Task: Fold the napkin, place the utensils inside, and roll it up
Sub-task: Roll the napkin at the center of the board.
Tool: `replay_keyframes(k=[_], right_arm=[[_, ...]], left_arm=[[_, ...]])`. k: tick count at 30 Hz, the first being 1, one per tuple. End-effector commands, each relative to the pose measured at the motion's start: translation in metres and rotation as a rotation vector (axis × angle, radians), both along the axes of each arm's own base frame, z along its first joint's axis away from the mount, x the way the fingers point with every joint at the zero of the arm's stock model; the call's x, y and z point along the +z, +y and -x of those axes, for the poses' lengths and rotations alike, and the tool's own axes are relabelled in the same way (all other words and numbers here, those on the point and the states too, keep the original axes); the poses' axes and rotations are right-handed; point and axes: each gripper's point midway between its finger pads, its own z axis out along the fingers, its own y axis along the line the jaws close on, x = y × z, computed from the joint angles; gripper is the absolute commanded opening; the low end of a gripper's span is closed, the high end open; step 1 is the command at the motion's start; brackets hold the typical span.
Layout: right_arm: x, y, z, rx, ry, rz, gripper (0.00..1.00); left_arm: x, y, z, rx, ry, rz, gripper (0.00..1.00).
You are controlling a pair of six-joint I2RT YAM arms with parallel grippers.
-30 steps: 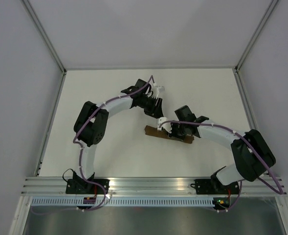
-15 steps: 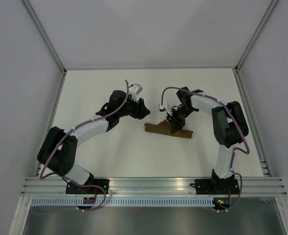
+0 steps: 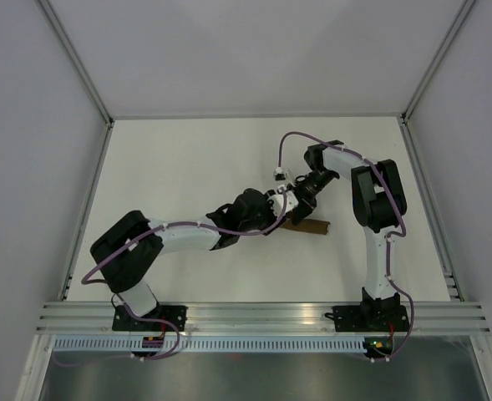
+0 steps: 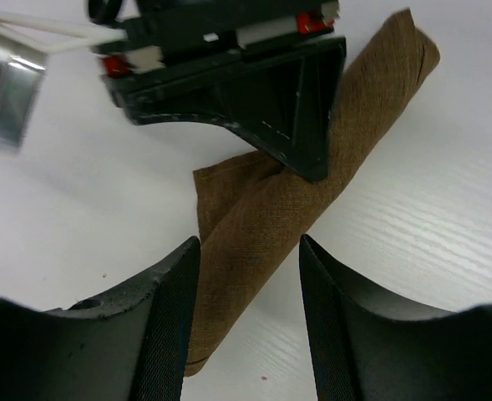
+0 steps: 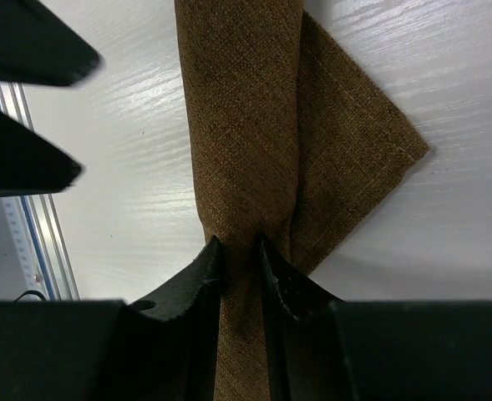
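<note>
The napkin (image 3: 309, 225) is a dark brown cloth rolled into a long tube on the white table, with a loose triangular flap (image 5: 354, 142) beside the roll. My right gripper (image 3: 295, 208) is shut on the middle of the roll, pinching the cloth (image 5: 239, 251). My left gripper (image 3: 272, 219) is open at the roll's left end, its jaws in the air above that end (image 4: 250, 326) without touching it. The roll runs up and away in the left wrist view (image 4: 271, 217). No utensils show.
The white table (image 3: 187, 159) has raised side rails (image 3: 91, 209) and grey walls around it. An aluminium rail (image 3: 262, 316) runs along the near edge by the arm bases. The left fingers (image 5: 20, 167) show at the left of the right wrist view.
My left arm has turned, its gripper still near the napkin's left end. My right gripper has stayed on the roll while its arm straightened.
</note>
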Motion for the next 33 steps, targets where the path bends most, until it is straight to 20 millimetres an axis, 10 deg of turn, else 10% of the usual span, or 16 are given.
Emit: replay_keyframes(k=[1, 33], right_arm=[[-0.031, -0.011, -0.021, 0.038, -0.088, 0.060, 0.29], [-0.039, -0.012, -0.028, -0.001, -0.063, 0.070, 0.37]], left_arm=[[-0.006, -0.011, -0.006, -0.068, -0.131, -0.137, 0.56], [-0.112, -0.029, 0.018, -0.236, -0.018, -0.426, 0.44]])
